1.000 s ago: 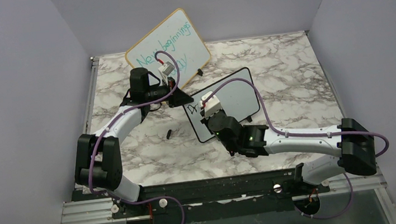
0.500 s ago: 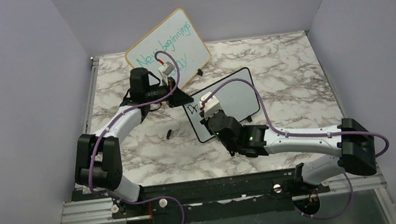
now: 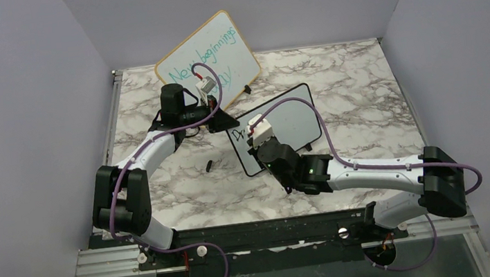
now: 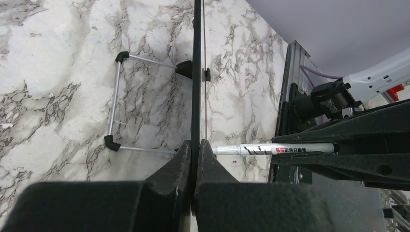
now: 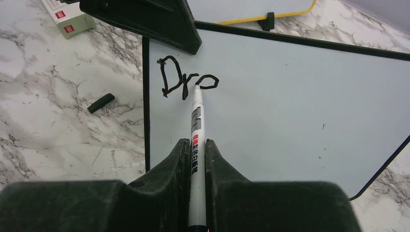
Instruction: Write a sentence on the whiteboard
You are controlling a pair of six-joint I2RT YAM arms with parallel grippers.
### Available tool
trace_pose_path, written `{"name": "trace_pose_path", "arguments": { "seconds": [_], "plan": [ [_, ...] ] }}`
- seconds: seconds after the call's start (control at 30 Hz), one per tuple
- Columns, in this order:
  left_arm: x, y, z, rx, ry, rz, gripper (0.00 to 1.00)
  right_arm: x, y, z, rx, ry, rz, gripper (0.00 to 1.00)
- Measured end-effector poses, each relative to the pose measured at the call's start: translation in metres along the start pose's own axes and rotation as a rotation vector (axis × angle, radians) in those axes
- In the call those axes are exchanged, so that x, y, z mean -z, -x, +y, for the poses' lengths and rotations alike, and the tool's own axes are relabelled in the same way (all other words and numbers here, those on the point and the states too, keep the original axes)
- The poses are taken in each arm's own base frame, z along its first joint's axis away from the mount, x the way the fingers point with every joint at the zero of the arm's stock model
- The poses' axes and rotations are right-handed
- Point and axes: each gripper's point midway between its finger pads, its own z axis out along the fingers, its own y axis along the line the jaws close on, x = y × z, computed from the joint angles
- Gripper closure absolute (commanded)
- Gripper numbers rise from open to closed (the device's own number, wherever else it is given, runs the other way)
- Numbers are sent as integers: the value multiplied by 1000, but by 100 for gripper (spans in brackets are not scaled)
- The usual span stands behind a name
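Observation:
The black-framed whiteboard [image 3: 289,121] rests tilted on the marble table, seen edge-on in the left wrist view as the whiteboard [image 4: 197,72]. My left gripper [image 3: 228,122] [image 4: 196,150] is shut on its left frame edge. My right gripper [image 3: 257,137] [image 5: 196,145] is shut on a white marker [image 5: 197,123], which also shows in the left wrist view as the marker [image 4: 275,149]. Its tip touches the whiteboard [image 5: 300,111] at the end of the black letters of the sentence [image 5: 186,82], which read "Dr" plus a rounded third letter.
A larger wood-framed board [image 3: 208,53] with teal handwriting leans at the back. A black marker cap [image 3: 210,165] [image 5: 101,102] lies on the marble left of the whiteboard. A small box [image 5: 65,17] sits at far left. The board's wire stand [image 4: 116,101] projects behind it.
The right gripper with the marker has shifted very slightly over the board. The left arm has not moved.

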Motion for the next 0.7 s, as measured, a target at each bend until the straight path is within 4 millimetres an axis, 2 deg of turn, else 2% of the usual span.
{"name": "trace_pose_path", "arguments": {
  "seconds": [0.33, 0.7],
  "plan": [
    [0, 0, 0, 0, 0, 0, 100, 2, -8, -1, 11, 5, 32, 100],
    [0, 0, 0, -1, -1, 0, 100, 3, -8, -2, 12, 1, 34, 100]
  ]
}}
